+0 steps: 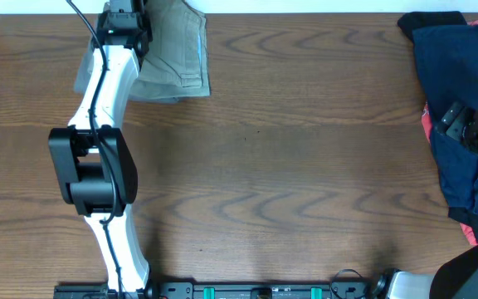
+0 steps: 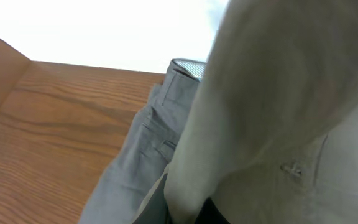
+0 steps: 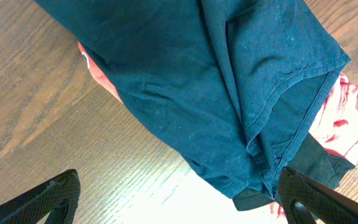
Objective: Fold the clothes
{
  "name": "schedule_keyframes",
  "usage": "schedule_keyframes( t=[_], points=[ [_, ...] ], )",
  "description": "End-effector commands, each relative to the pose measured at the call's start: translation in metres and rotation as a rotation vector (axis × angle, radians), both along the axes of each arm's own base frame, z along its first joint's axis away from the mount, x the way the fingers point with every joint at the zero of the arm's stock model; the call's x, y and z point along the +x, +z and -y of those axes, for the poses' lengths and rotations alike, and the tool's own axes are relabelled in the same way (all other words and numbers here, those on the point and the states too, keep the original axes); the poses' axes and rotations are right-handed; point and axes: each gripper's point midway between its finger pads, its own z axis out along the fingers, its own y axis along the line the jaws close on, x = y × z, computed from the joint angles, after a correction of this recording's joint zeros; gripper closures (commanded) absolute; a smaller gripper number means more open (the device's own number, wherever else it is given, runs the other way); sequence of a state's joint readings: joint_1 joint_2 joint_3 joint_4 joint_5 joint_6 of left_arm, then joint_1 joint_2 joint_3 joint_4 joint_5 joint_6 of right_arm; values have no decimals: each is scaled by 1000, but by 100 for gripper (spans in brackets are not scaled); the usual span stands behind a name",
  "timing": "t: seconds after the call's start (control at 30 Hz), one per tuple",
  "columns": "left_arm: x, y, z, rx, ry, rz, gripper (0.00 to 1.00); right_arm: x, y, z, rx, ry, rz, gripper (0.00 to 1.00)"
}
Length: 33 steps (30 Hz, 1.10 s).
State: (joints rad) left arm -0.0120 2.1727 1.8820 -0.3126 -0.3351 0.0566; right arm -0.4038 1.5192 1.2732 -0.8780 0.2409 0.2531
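Observation:
The pale khaki-green shorts (image 1: 177, 54) lie folded at the table's far left edge, on a greyer garment (image 1: 85, 76). My left gripper (image 1: 127, 23) is shut on part of them, well above the table. In the left wrist view the khaki cloth (image 2: 278, 106) hangs close over the camera and runs down between the fingers (image 2: 199, 218), which are mostly hidden. The grey garment (image 2: 135, 168) lies below it. My right gripper (image 3: 185, 199) is open and empty, high above a navy garment (image 3: 229, 81).
At the right edge of the table there is a pile of navy cloth (image 1: 451, 58) with a black piece (image 1: 426, 21) and a red piece (image 1: 426, 124) under it. Red-and-white cloth (image 3: 344, 118) shows beside the right finger. Bare wooden table (image 1: 289, 166) lies between the arms.

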Motion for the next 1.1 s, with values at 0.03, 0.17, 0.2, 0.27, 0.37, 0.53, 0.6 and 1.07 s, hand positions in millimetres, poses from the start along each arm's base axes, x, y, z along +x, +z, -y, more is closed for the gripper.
schedule_keyframes(
  t=[0.03,0.17,0.2,0.27,0.37,0.53,0.6,1.07],
  points=[
    [7,2,-22,51,18,10,94,-3,4,5,-11,-25,9,1],
    [9,-4,-37,51,43,14,94,-3,4,5,-11,-25,9,1],
    [8,-5,-42,50,50,11,93,-3,4,5,-11,-25,9,1],
    [7,-10,-49,50,62,1,83,-3,4,5,-11,-25,9,1],
    [5,-16,-59,50,79,-9,75,-3,4,5,-11,-25,9,1],
    [1,-18,-72,50,100,-22,70,-3,4,5,-11,-25,9,1],
    [-3,-16,-73,51,103,-33,70,-3,4,5,-11,-25,9,1],
    [-27,-34,-49,-85,147,-122,69,-3,4,5,-11,-25,9,1]
  ],
)
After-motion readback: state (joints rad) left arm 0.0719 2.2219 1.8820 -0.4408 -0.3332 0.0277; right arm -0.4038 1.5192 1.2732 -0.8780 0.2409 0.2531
